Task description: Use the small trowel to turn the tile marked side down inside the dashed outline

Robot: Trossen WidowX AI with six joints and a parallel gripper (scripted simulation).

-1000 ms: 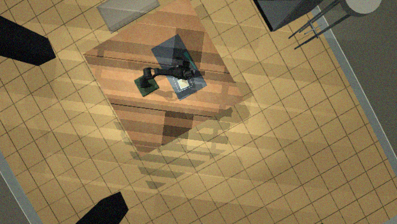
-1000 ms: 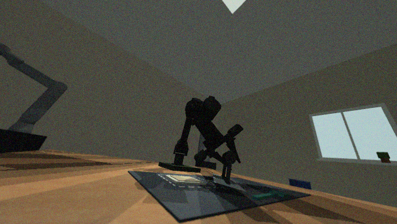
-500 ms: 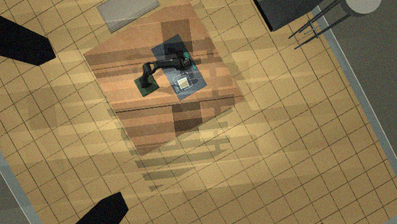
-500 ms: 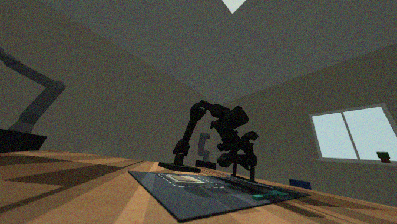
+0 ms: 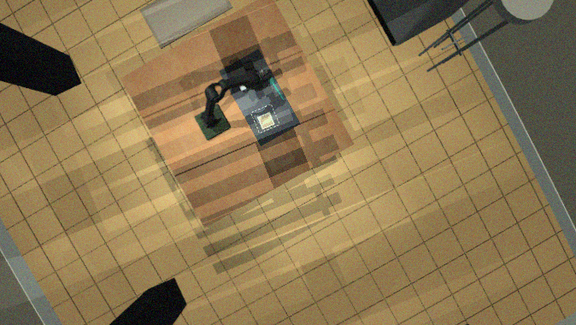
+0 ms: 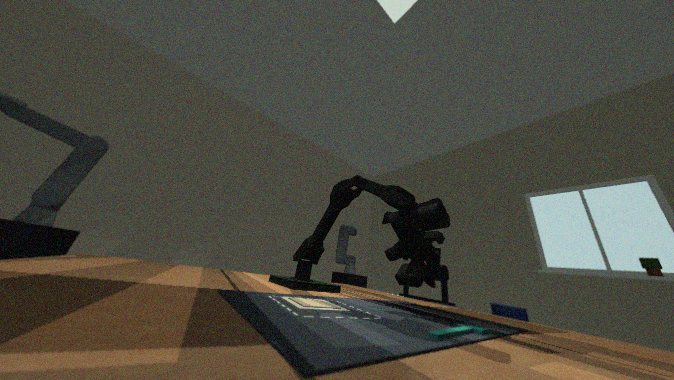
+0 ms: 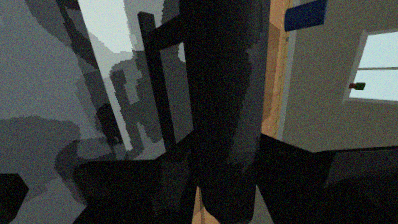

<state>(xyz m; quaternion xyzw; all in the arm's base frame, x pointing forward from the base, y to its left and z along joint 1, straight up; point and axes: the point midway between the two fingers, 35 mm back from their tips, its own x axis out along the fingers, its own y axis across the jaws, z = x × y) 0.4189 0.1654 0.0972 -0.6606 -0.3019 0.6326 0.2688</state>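
Warm brown planking spreads around the dark mat [image 5: 285,113] [image 6: 325,357] [image 7: 30,100] on the desk [image 5: 158,158] [image 6: 100,345] [image 7: 274,75], and the tile [image 5: 266,121] [image 6: 316,303] lies flat on the mat's near part in the top view, inside the dashed outline [image 5: 254,123] [image 6: 332,317]. Its upper face shows a pale rim round a tan middle; whether that is the marked side cannot be told. Farther up the mat, well apart from the tile, the hand [image 5: 261,79] [image 6: 425,290] [image 7: 219,131] hangs low, its fingers partly open and shut on a dark shaft, which I take for the handle of the trowel [image 7: 220,90]; the blade is hard to make out. Judging by the tile's place, the turning is probably done and laying down the trowel is the step in hand. That calls for lowering it level onto the mat's far part, opening the fingers only once it is supported, then backing straight off so that no finger drags it. A thin teal piece [image 5: 277,89] [image 6: 457,331] lies along the mat's right edge, close to the hand in the top view, and could be knocked by a swing that way. The base plate [image 5: 222,124] [image 6: 330,288] stands left of the mat; lifting first, then drawing back toward it, seems the roomier way out, with the arm kept off the tile.
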